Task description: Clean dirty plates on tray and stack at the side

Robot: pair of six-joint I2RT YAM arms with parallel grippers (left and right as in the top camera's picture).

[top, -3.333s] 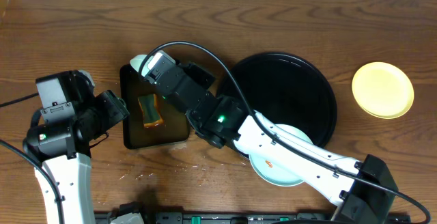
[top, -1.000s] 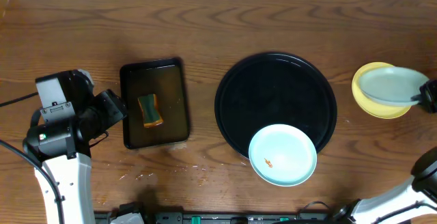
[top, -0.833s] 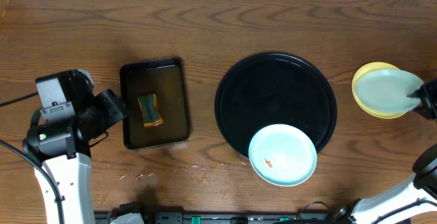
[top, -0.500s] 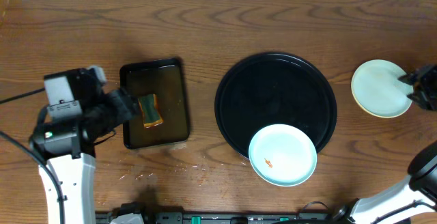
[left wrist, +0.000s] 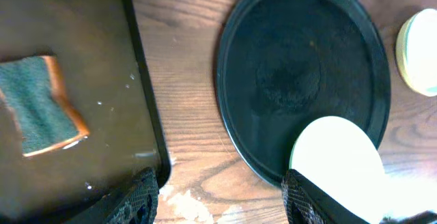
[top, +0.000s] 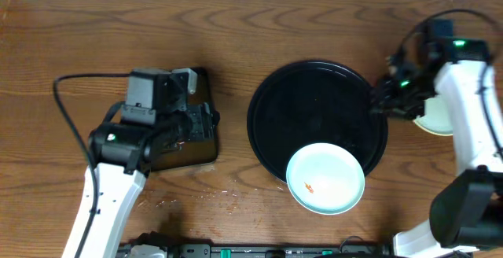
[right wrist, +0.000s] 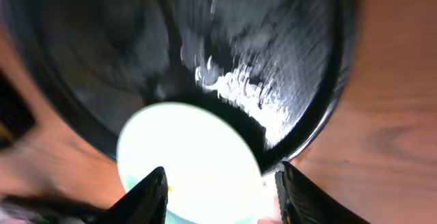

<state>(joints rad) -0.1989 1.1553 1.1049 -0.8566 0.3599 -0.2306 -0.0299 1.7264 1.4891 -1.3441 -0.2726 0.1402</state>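
With my left gripper [left wrist: 222, 203] and right gripper [right wrist: 218, 200] both spread empty, the black tray [top: 314, 108] holds one speckled mint plate [top: 325, 178] over its rim, the small tray [left wrist: 89, 46] a sponge [left wrist: 41, 104], and stacked plates [left wrist: 418, 53] sit on the wood table [top: 236, 30].

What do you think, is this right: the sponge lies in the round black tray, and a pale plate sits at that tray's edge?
Not quite. The left wrist view shows the sponge lying in the rectangular tray, not the round black tray. The pale plate does sit at the round tray's edge.
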